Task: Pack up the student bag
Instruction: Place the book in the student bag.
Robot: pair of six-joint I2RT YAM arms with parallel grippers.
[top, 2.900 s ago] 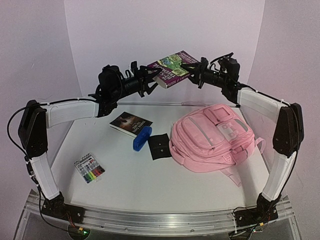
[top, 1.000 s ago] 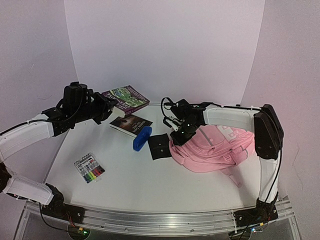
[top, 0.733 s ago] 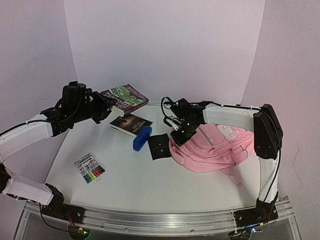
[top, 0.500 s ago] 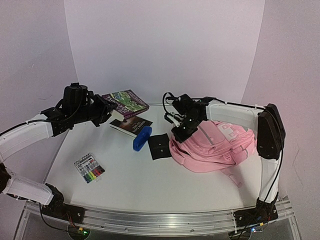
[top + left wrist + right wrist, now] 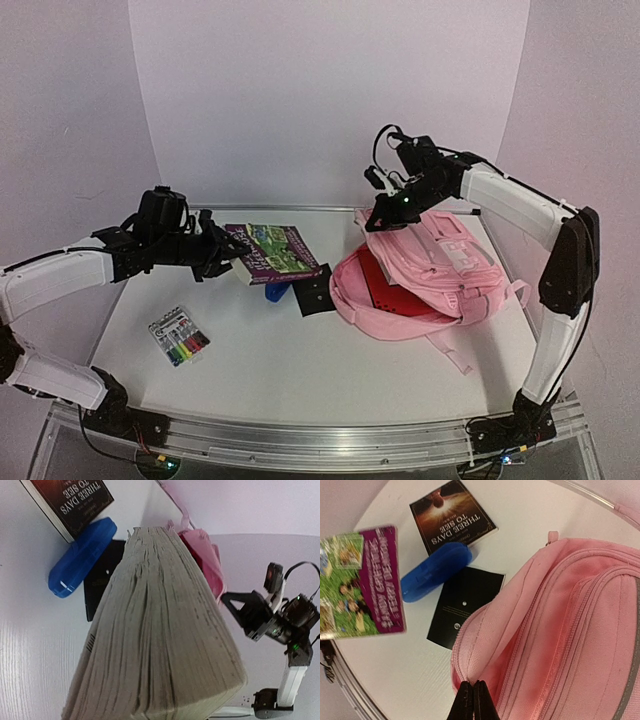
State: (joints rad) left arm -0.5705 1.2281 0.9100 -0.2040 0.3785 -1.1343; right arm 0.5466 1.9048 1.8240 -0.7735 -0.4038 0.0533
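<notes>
Student bag (image 5: 440,272) newly agape, flap (image 5: 402,236) in right end effector (image 5: 473,699); book (image 5: 277,248) in left end effector (image 5: 222,262) nearer.

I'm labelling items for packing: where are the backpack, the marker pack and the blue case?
backpack (image 5: 445,265), top view, on its pink front panel.
marker pack (image 5: 179,337), top view, middle of the pack.
blue case (image 5: 436,571), right wrist view, middle of its lid.

On my screen: blue case (image 5: 436,571) between dark paperback (image 5: 452,514) and black square (image 5: 462,606), purple book (image 5: 275,251) aloft nearby, markers (image 5: 179,341) well apart.
</notes>
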